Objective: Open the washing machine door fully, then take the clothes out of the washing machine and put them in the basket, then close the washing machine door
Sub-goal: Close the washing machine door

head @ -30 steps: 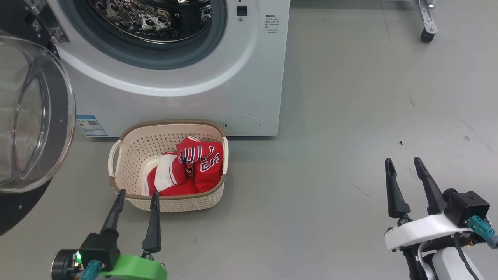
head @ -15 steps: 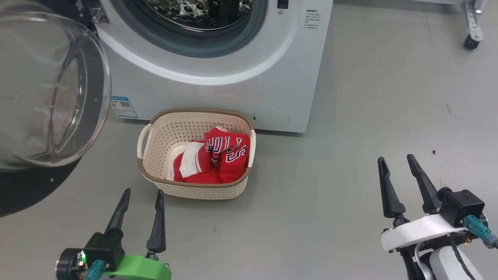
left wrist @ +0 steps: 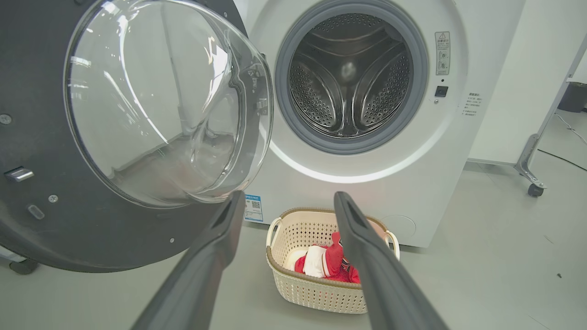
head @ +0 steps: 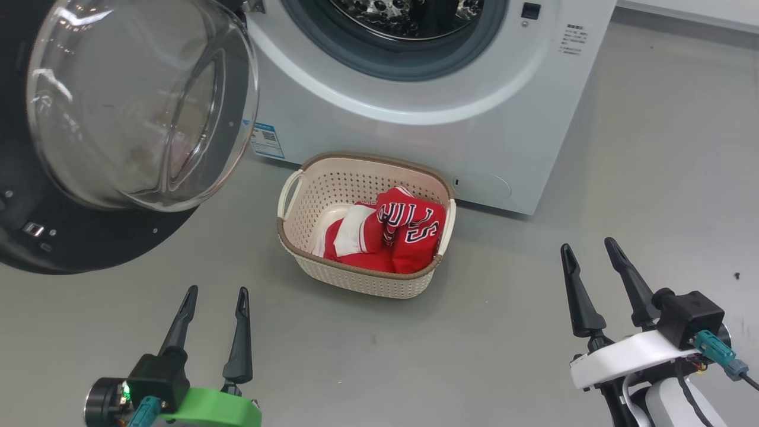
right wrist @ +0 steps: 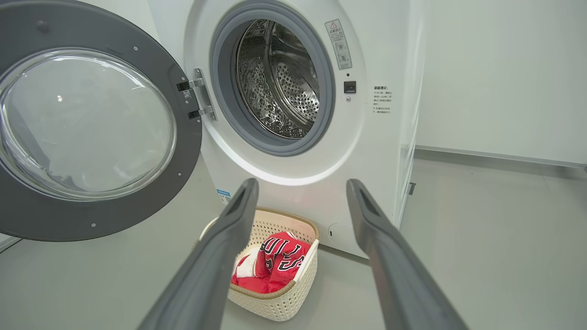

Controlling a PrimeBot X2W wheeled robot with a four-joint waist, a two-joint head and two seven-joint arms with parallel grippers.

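Grey floor (head: 652,178) before a washing machine (head: 427,118) at twelve o'clock, drum (left wrist: 351,82) apparently empty. The door (head: 89,237) stands wide open at ten. Clothes (head: 397,237) lie in the basket (head: 362,160), centre. Left gripper (head: 216,290) at seven, right gripper (head: 588,244) at four: both spread, holding nothing. Only shutting the door seems to remain.

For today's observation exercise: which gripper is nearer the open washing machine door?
The left gripper, on the green mount, close by the door; the white-mounted right gripper is farther.

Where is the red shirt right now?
In the head view's middle, the red shirt lies inside the cream basket on the floor, just in front of the washing machine, right of its open door.
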